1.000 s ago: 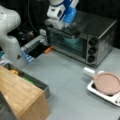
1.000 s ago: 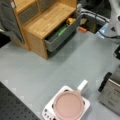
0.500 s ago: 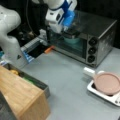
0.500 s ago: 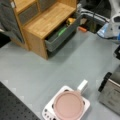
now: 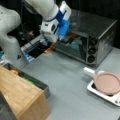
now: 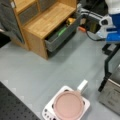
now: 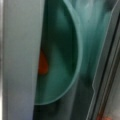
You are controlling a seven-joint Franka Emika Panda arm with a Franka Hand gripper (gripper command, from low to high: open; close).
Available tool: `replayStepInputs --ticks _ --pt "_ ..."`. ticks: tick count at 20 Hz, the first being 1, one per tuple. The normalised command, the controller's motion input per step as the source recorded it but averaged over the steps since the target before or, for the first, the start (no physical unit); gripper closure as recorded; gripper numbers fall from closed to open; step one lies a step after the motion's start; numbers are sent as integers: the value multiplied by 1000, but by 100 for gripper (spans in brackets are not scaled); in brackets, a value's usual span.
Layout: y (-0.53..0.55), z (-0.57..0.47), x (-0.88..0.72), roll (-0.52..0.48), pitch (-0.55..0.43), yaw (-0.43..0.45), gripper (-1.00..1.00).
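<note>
The tool (image 5: 60, 38) sits at the open front of the toaster oven (image 5: 91, 37), near a front view's top, with the white and blue wrist of the arm (image 5: 53, 21) slanting down toward it from the top left. Whether the tool is open or closed cannot be told, since its fingers are lost against the oven's dark mouth. In the wrist view a teal bowl (image 7: 72, 50) fills most of the picture, very close to the camera, its curved rim running from top to bottom, and a small orange thing (image 7: 43, 65) shows inside the bowl. A bit of teal also shows inside the oven in a front view (image 5: 75, 45), just right of the tool. The oven stands on the grey counter (image 5: 67, 82). Toward the bottom right of that view a pink pan (image 5: 108, 83) with a white handle rests on a white tray (image 5: 100, 93), well apart from the tool. In a front view the same pan (image 6: 68, 105) lies at the bottom, and a wooden cabinet (image 6: 47, 20) stands at the top left with its drawer (image 6: 60, 35) pulled open, green and yellow things lying inside.
</note>
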Motion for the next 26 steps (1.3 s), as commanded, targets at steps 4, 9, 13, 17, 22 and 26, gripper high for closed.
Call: replayStepInputs --ticks 4,9,13,17,22,26 --pt "-388 -471 -248 138 -138 78 -100" --pt "-525 -507 -284 104 -111 101 -100" --pt "-541 -452 -249 81 -112 119 -100" --pt "-388 -245 -96 14 -129 142 -100" --pt "-202 -83 32 -80 -102 138 -100" --pt "-150 -37 47 -163 -58 143 -100"
